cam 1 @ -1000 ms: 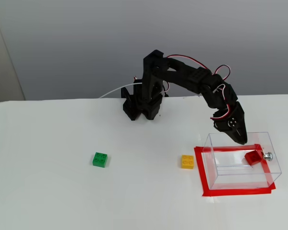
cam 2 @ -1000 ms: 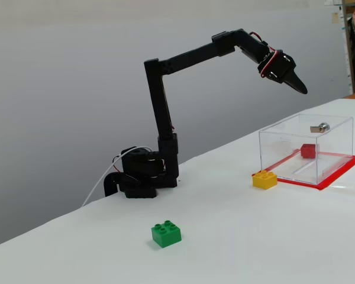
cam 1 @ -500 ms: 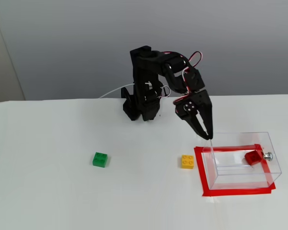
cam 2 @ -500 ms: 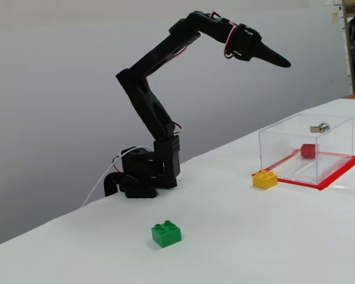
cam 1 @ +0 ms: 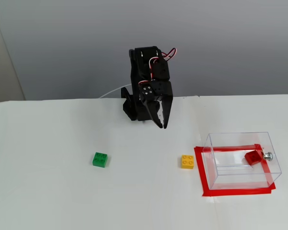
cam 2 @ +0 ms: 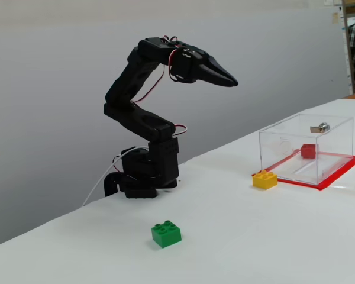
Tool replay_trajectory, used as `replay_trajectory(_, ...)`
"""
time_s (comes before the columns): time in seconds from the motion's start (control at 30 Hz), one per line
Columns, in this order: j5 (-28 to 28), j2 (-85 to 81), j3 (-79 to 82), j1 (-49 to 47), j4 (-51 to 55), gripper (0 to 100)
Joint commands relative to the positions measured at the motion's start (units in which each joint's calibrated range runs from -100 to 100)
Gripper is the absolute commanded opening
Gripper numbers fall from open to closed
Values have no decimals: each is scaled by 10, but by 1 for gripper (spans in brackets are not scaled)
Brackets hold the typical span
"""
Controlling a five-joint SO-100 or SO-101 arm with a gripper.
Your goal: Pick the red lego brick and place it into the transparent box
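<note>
Covering the table (cam 1: 62,191), white surface meets a grey wall (cam 1: 206,43).

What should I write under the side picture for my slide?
Red brick sits inside the clear box; robot gripper is up high, empty.

We see an all-black jointed arm (cam 2: 143,121) with red-and-white cables looping between segments and a tapered hand (cam 2: 229,80).

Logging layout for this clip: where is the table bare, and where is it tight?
Bare: between the green brick and yellow brick, and left of the green one. Tight: the yellow brick sits close beside the clear box, which holds the red brick.
</note>
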Motion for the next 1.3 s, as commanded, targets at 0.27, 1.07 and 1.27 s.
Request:
replay_trajectory(0.27,0,-200,258,35,-6,2)
replay_trajectory(1.07,-78,-308,614,26,-174,2)
replay_trajectory(1.27,-77,-309,613,29,-30,2)
